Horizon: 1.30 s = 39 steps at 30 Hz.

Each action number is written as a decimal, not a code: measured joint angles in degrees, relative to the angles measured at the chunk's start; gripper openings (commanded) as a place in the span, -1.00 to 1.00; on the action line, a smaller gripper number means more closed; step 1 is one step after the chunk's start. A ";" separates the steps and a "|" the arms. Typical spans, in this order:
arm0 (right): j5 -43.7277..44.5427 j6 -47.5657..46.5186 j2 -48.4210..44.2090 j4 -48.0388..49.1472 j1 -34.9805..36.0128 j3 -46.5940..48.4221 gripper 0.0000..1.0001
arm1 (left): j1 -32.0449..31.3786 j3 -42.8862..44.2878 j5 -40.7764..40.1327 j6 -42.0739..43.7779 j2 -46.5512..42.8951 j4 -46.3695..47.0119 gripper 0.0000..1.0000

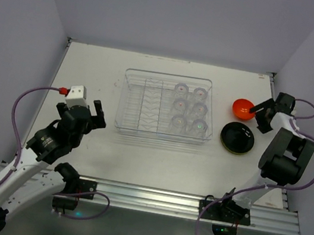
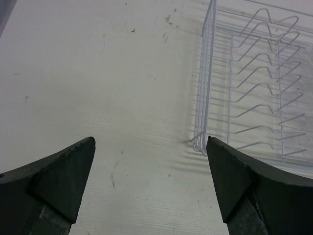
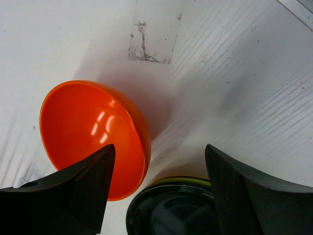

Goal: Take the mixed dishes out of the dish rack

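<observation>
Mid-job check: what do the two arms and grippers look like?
White links, black joints and purple cables on the left arm and right arm. Dark, wedge-shaped fingers on the left gripper and right gripper. A white, red-tipped block on the left wrist.

orange bowl [image 3: 88, 132] just beside black plate [image 3: 171, 213]

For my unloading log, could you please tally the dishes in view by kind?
cups: 6, all in the rack
bowl: 1, orange, on the table
plate: 1, black, on the table
Total: 8 dishes
</observation>
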 measured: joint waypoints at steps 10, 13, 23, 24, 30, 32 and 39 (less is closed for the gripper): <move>-2.25 -0.42 1.42 0.04 0.02 1.27 0.40 | -0.15 0.00 0.63 0.00 -0.22 0.33 1.00; -2.36 -0.42 1.57 0.07 0.02 1.51 0.40 | -0.17 0.00 0.63 0.00 -0.31 0.37 1.00; -0.85 -0.39 -0.13 -0.02 0.02 1.25 0.58 | -0.20 0.00 0.68 0.02 -0.33 0.50 1.00; -0.52 -0.42 -1.05 -0.09 0.02 0.92 0.60 | -0.24 0.00 0.68 0.02 -0.33 0.52 1.00; 2.93 -0.94 -9.44 -0.92 2.01 -1.40 0.65 | -0.44 0.00 0.90 0.09 -0.33 0.61 1.00; 5.14 -1.75 -12.85 -1.33 5.11 -1.97 0.65 | -0.44 0.00 0.98 0.11 -0.33 0.61 1.00; 9.99 -4.57 -25.99 -2.89 24.00 -6.56 0.64 | -0.44 0.00 1.29 0.13 -0.83 0.63 1.00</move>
